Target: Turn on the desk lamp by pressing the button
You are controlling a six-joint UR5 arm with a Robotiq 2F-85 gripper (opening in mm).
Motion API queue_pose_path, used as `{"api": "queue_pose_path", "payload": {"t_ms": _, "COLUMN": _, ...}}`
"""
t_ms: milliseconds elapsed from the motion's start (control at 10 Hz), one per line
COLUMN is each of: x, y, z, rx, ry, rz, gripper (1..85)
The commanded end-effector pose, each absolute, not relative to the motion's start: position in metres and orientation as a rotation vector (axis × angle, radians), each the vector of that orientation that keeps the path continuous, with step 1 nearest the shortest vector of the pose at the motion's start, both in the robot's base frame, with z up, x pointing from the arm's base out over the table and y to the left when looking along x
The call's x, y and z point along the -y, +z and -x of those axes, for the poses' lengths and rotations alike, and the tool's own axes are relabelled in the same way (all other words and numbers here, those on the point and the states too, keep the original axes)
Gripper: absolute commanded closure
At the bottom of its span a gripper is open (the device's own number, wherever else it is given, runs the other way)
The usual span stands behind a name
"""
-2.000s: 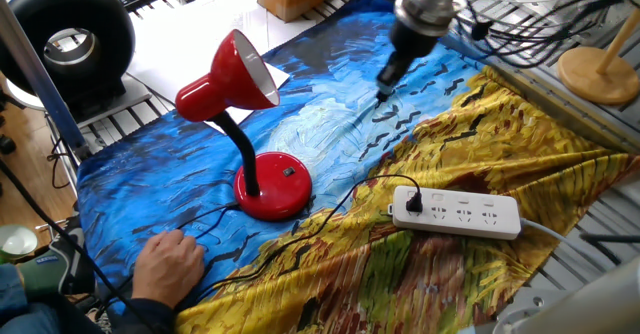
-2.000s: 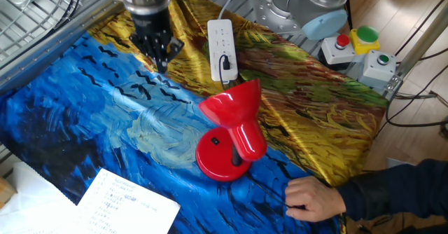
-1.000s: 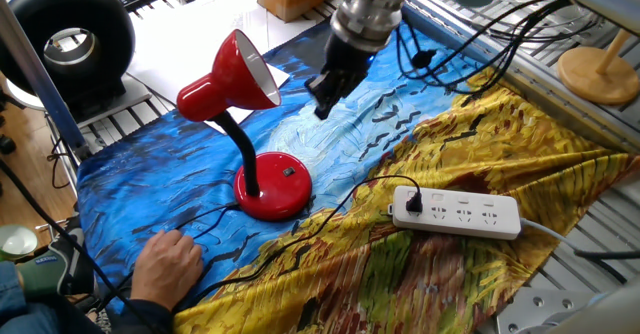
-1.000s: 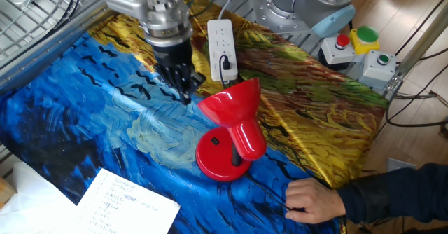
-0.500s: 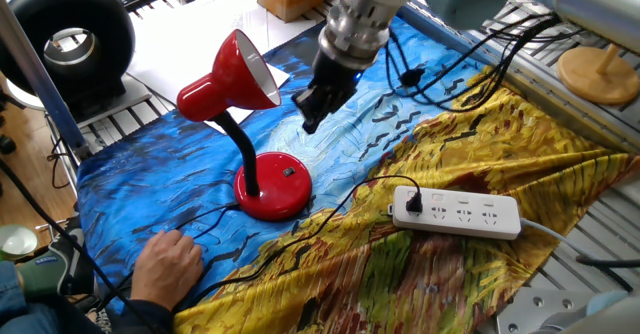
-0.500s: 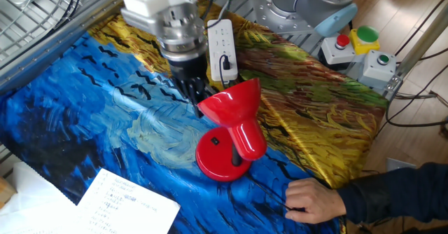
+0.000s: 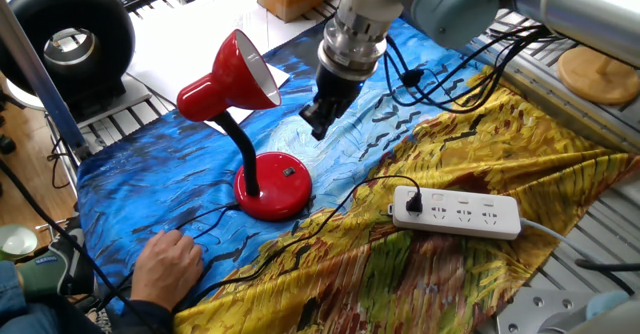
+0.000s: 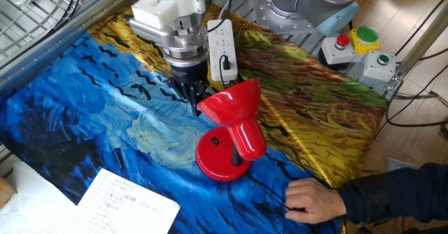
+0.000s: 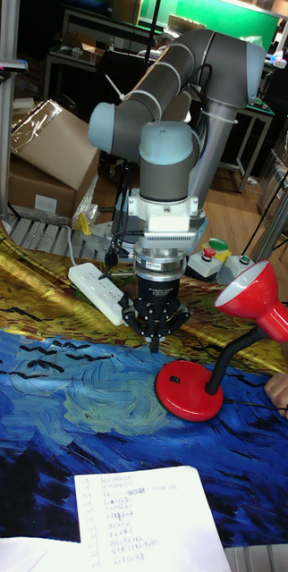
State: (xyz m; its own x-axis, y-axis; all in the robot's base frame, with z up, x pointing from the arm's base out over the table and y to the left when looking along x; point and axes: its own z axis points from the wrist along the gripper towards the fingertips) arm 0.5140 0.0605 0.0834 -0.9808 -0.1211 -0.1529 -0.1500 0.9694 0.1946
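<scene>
Red lamp: the desk lamp (image 7: 240,124) is standing on the blue part of the painted cloth (image 7: 150,184), its cone shade (image 9: 256,299) tilting upward on the black bendable neck (image 7: 238,146).
Base: the round red base (image 9: 190,391) is sitting flat on the cloth, with the shade hanging over it in the other fixed view.
Button: the button (image 7: 288,171) is showing as a small dark square on top of the base, uncovered and untouched.
Gripper: the gripper (image 9: 156,343) is pointing straight down, hovering above the cloth just beside the base and close to the shade's rim; its fingertips are coming together into a single point with no gap showing between them, and they are holding nothing.
Hand: a person's hand (image 7: 168,262) is resting on the cloth near the base, by the lamp's black cord.
Power strip: the white power strip (image 7: 457,212) is lying on the yellow part of the cloth, well apart from the lamp.
Paper: a handwritten sheet (image 9: 148,518) is lying at the cloth's edge.
</scene>
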Motion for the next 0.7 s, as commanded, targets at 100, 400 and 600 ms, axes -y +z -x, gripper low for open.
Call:
{"api": "queue_pose_path", "payload": {"t_ms": 100, "x": -0.069, "y": 0.084, "z": -0.501, "rx": -2.977, "ry": 0.362, "rz": 0.441, "gripper": 84.3}}
{"api": "queue_pose_path", "payload": {"t_ms": 400, "x": -0.066, "y": 0.083, "z": -0.499, "rx": -2.978, "ry": 0.349, "rz": 0.476, "gripper": 84.3}}
{"api": "queue_pose_path", "payload": {"t_ms": 600, "x": -0.088, "y": 0.078, "z": -0.51, "rx": -2.955, "ry": 0.42, "rz": 0.446, "gripper": 84.3}}
